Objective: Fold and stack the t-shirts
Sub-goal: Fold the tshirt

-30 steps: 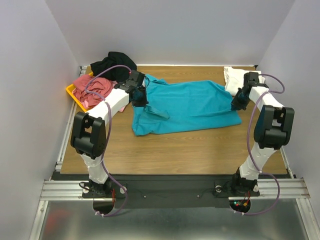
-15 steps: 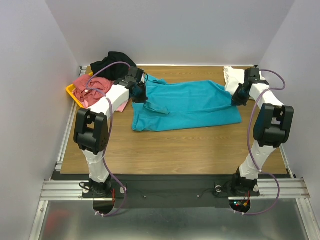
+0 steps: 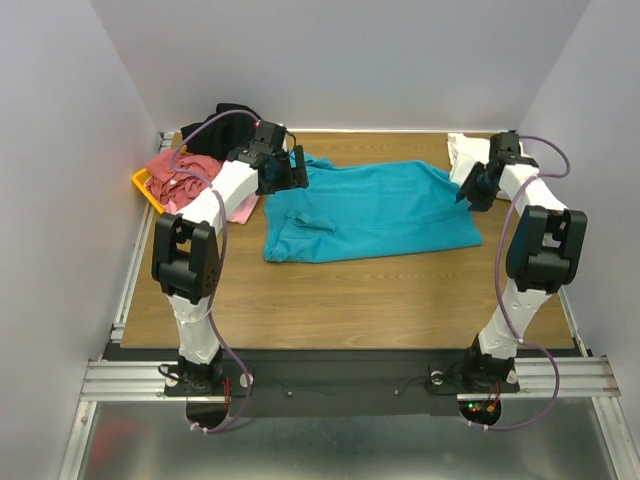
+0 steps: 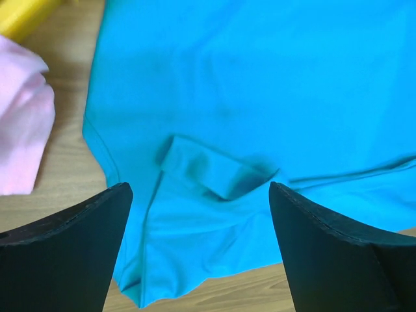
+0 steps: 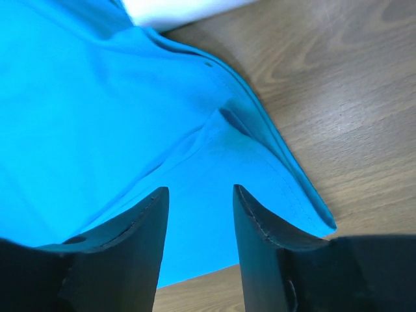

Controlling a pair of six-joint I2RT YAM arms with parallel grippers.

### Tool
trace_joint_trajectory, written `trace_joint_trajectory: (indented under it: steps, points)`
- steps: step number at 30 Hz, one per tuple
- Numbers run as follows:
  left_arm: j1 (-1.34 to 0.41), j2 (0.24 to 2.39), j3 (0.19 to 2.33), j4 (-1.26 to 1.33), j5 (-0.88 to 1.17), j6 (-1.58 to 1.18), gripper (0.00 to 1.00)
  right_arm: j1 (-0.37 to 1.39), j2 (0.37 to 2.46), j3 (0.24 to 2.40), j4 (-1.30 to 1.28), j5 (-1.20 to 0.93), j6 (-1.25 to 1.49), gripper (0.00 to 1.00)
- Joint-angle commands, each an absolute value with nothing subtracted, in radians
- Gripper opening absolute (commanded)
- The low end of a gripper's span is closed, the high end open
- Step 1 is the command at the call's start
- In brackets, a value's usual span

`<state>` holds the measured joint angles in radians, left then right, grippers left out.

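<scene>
The teal t-shirt (image 3: 370,210) lies spread flat across the middle of the table, with a small folded flap (image 4: 214,172) near its left end. My left gripper (image 3: 290,170) hovers over the shirt's left edge. In the left wrist view this gripper (image 4: 198,188) is wide open with nothing between its fingers. My right gripper (image 3: 465,192) is over the shirt's right corner. In the right wrist view it (image 5: 199,190) is open, with teal cloth (image 5: 97,97) lying below the gap. The black t-shirt (image 3: 225,120) and the dusty red one (image 3: 185,170) sit at the back left, and the white one (image 3: 462,155) at the back right.
A yellow tray (image 3: 142,183) stands at the left edge under the heaped shirts. A pink shirt (image 4: 19,130) lies just left of the teal one. Bare wood (image 3: 360,300) stretches from the shirt to the near edge. Walls close in on both sides.
Both grippers have gone from shut to open and let go of the teal shirt. Before that they pulled it slightly toward the far side. The left gripper has lifted.
</scene>
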<state>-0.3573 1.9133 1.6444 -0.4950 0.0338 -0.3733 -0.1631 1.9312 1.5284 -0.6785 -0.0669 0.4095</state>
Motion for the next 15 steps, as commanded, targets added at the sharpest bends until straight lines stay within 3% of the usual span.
trace_joint_trajectory:
  steps: [1,9,15]
  points:
    - [-0.351,1.801,1.655,-0.443,0.014,-0.411,0.99,-0.163,1.826,1.586,-0.643,-0.115,0.387,0.52]
    - [-0.371,1.645,1.255,-0.348,0.112,-0.423,0.98,-0.002,1.773,1.559,-0.623,-0.126,0.325,0.52]
    - [-0.399,1.497,1.008,-0.195,0.202,-0.491,0.98,0.22,1.851,1.595,-0.565,-0.195,0.336,0.51]
